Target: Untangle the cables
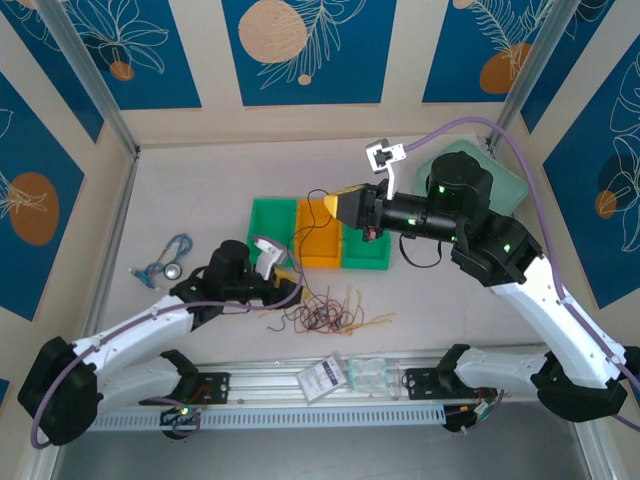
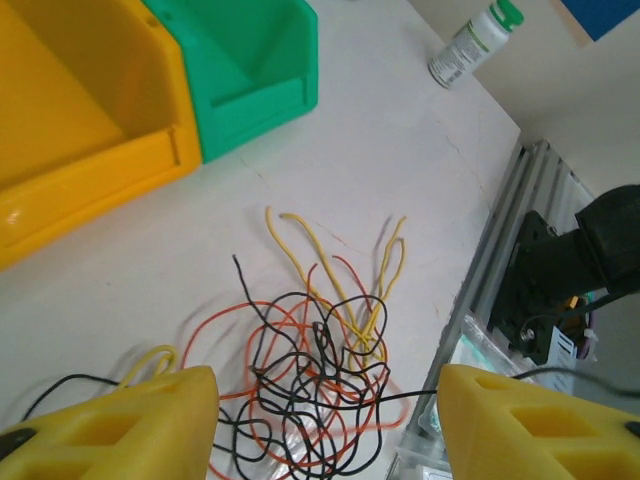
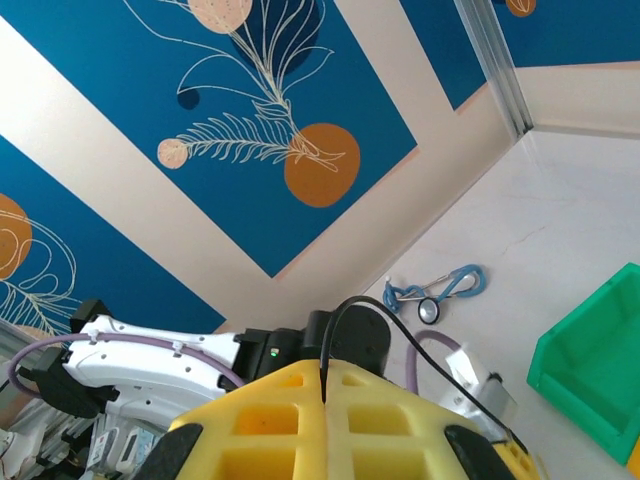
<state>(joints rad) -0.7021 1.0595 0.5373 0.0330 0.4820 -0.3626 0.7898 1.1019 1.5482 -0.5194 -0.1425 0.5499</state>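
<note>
Two grippers: left gripper (image 2: pixel 325 400) fingers apart above tangled cables (image 2: pixel 322 345); right gripper (image 3: pixel 325 378), twelve o'clock of tangle, clamped shut on black cable (image 3: pixel 324 345).

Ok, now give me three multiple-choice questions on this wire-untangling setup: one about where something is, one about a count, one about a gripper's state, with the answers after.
1. Where does the tangle of wires lie?
A. inside a bin
B. on the table, in front of the bins
C. hanging from the back wall

2. How many bins stand in the row?
A. two
B. five
C. three

3. How does the left gripper stand?
A. open, pointed at the wires
B. shut on the wires
C. shut with nothing in it

Answers:
1 B: the top view shows the wires on bare table, nearer the arms than the bins.
2 C: green, orange and green sit side by side.
3 A: its wrist view shows the two yellow fingers wide apart, with the wires ahead between them.
</note>
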